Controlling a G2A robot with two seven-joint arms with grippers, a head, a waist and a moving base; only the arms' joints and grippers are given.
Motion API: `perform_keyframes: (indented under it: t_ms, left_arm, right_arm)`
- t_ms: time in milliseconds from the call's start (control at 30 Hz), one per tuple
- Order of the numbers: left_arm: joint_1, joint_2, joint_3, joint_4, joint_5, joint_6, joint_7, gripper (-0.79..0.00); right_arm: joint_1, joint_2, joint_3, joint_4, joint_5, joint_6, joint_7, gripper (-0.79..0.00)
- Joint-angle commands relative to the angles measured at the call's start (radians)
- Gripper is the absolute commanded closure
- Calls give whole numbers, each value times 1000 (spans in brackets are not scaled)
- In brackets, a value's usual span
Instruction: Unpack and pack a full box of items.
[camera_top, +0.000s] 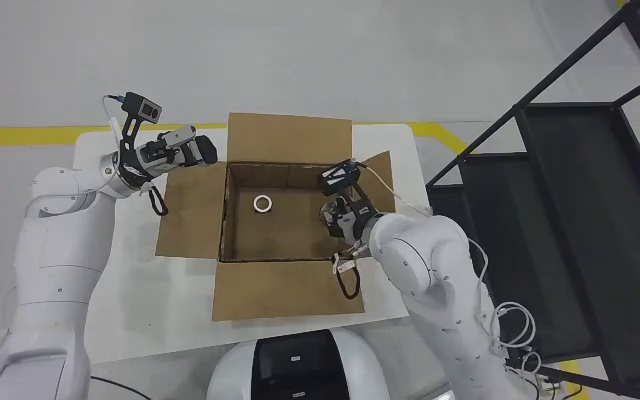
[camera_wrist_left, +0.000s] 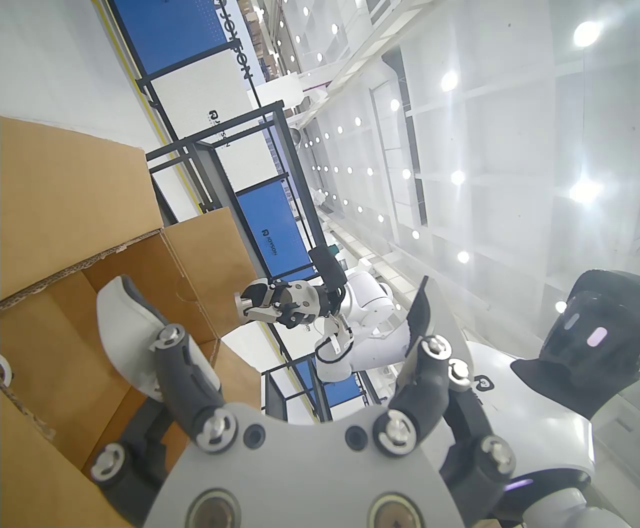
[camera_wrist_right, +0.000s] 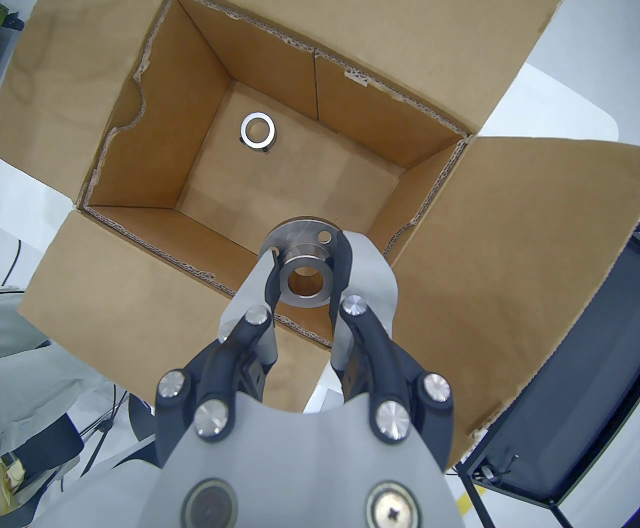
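An open cardboard box (camera_top: 190, 215) stands on the white table with its flaps folded out. On its floor lies a metal ring (camera_top: 263, 204), also plain in the right wrist view as the ring (camera_wrist_right: 257, 131). My right gripper (camera_wrist_right: 305, 272) is shut on a metal flanged bushing (camera_wrist_right: 304, 260), held above the box's right side; from above this gripper (camera_top: 335, 215) hangs just inside the right wall. My left gripper (camera_top: 205, 150) is open and empty at the box's far left corner, tilted upward; its fingers (camera_wrist_left: 131, 320) stand wide apart beside the box wall (camera_wrist_left: 55, 320).
The white table (camera_top: 130, 290) has bare room left of the box. A dark metal rack (camera_top: 570, 230) stands close to the right of the table. Yellow floor tape (camera_top: 40, 134) runs behind.
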Motion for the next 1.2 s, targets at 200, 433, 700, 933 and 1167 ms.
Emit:
perform_keyframes:
  t_ms: [200,433,700,933,1167]
  left_arm:
    - [0,0,0,0,0,0,0,-785]
    - [0,0,0,0,0,0,0,-785]
    - [0,0,0,0,0,0,0,-785]
    - [0,0,0,0,0,0,0,-785]
    - [0,0,0,0,0,0,0,-785]
  right_arm:
    - [-11,2,13,-13,16,-8,-37,0]
    - [-91,19,210,-173,119,-10,-44,0]
    - [-177,34,477,-201,238,41,-72,0]
    - [-265,46,630,-151,267,42,-82,0]
    - [-315,52,562,7,206,34,-125,0]
